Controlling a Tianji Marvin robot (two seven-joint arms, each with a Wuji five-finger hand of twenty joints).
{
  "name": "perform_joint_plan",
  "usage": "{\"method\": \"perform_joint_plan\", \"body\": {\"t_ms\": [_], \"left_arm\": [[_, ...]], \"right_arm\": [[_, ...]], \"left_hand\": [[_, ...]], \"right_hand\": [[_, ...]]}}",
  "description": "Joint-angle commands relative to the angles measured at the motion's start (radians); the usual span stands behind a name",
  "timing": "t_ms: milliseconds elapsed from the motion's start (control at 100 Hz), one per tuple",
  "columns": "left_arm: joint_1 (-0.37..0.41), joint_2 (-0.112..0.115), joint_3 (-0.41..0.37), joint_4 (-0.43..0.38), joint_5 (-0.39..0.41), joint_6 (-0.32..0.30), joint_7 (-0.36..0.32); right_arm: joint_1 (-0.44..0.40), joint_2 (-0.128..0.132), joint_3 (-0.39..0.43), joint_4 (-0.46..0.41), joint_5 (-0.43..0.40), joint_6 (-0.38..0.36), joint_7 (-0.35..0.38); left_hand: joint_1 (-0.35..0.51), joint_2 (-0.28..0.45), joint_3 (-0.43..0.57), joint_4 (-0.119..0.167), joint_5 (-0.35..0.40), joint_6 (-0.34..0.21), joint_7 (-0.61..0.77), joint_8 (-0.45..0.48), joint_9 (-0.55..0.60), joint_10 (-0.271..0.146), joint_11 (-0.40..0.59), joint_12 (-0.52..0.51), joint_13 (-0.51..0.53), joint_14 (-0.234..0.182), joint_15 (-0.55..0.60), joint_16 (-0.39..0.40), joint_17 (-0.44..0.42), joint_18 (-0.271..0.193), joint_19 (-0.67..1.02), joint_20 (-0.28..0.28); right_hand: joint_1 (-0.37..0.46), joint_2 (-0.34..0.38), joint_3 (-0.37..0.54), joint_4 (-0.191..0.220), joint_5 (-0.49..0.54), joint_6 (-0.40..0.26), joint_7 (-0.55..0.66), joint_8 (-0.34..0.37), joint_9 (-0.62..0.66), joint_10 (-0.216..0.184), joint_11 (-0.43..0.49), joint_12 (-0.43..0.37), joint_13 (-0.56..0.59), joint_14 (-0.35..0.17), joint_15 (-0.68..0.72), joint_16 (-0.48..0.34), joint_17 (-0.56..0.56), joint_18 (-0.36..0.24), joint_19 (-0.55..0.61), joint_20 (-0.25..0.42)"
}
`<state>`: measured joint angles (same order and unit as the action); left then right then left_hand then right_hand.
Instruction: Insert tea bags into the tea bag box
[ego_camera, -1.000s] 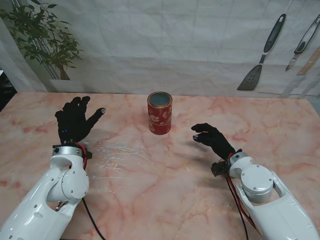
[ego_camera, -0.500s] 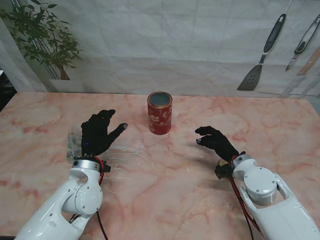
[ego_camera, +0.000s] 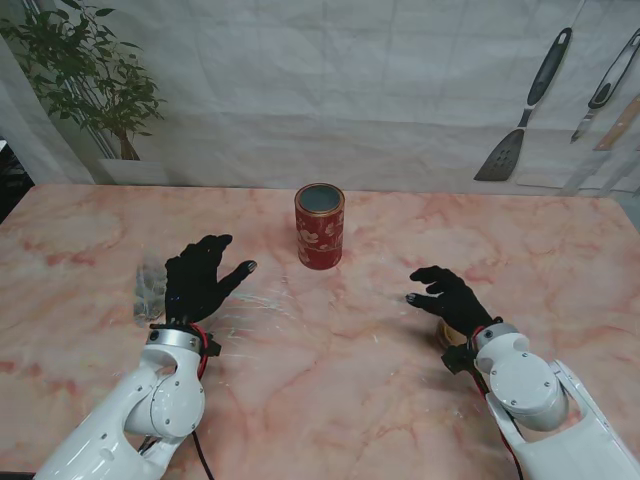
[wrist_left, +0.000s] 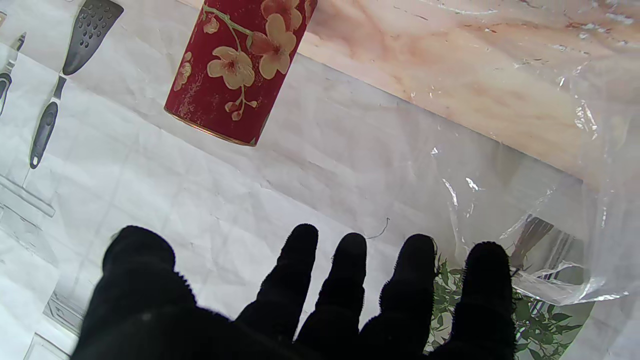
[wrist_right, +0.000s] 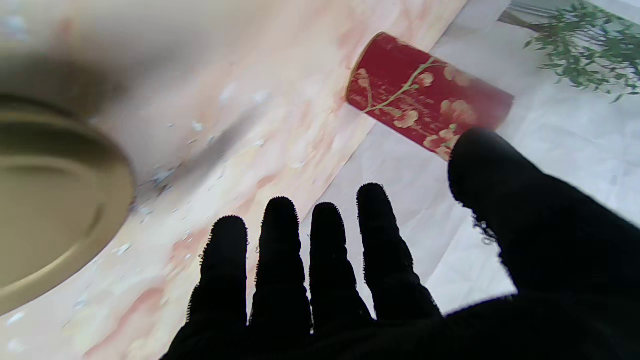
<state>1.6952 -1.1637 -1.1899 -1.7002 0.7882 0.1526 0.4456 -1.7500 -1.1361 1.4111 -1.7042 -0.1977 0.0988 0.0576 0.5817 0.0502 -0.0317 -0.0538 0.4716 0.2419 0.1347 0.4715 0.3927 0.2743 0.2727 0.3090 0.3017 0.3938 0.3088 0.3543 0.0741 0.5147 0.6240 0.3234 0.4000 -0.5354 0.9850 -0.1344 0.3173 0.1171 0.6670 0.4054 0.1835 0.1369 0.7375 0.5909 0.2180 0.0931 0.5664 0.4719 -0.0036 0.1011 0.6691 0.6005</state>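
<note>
With both palms facing the table, I read the left hand (ego_camera: 200, 277) as spread and holding nothing, just right of a clear plastic bag (ego_camera: 150, 290). My right hand (ego_camera: 447, 298) is likewise splayed and empty, beside a gold lid (wrist_right: 50, 210). Far centre, the red tea bag box (ego_camera: 319, 226) stands upright, uncovered, well apart from both.
</note>
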Motion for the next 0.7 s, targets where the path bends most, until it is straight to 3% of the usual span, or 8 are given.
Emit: {"method": "perform_joint_plan", "body": {"t_ms": [0, 270, 690], "left_arm": [[0.004, -0.003, 0.000, -0.003, -0.005, -0.003, -0.008], [-0.001, -0.005, 0.004, 0.004, -0.015, -0.006, -0.004], [-0.003, -0.009, 0.006, 0.002, -0.030, 0.001, -0.001]], "right_arm": [[-0.031, 0.001, 0.008, -0.015, -0.015, 0.020, -0.004], [-0.106, 0.004, 0.038, -0.065, -0.153, 0.084, -0.042], [-0.132, 0.011, 0.066, -0.041, -0.176, 0.088, -0.015]], "left_hand": [[-0.011, 0.008, 0.008, 0.041, -0.019, -0.005, 0.003, -0.007, -0.001, -0.023, 0.006, -0.014, 0.007, -0.029, -0.019, -0.001, 0.002, -0.002, 0.031, 0.016], [-0.008, 0.007, 0.008, 0.040, -0.015, -0.005, 0.006, -0.006, 0.004, -0.023, 0.010, -0.012, 0.015, -0.030, -0.014, 0.001, 0.007, -0.011, 0.038, 0.019], [-0.002, 0.004, 0.007, 0.040, -0.002, 0.000, 0.015, 0.000, 0.019, -0.025, 0.025, -0.003, 0.028, -0.034, -0.004, 0.007, 0.014, -0.023, 0.055, 0.028]], "right_hand": [[-0.031, -0.011, 0.004, 0.014, -0.035, -0.005, 0.002, 0.001, -0.025, -0.028, 0.025, 0.010, 0.001, -0.038, -0.032, -0.017, -0.006, -0.051, -0.037, -0.015], [-0.045, 0.001, -0.007, 0.016, -0.035, -0.024, -0.001, -0.004, -0.014, -0.067, 0.023, -0.012, 0.029, -0.077, -0.133, -0.072, 0.009, -0.086, -0.101, -0.031], [-0.073, 0.027, -0.022, 0.017, -0.009, -0.041, -0.009, -0.014, 0.033, -0.089, -0.068, -0.084, 0.057, -0.131, -0.264, -0.159, 0.002, -0.133, -0.164, -0.043]]}}
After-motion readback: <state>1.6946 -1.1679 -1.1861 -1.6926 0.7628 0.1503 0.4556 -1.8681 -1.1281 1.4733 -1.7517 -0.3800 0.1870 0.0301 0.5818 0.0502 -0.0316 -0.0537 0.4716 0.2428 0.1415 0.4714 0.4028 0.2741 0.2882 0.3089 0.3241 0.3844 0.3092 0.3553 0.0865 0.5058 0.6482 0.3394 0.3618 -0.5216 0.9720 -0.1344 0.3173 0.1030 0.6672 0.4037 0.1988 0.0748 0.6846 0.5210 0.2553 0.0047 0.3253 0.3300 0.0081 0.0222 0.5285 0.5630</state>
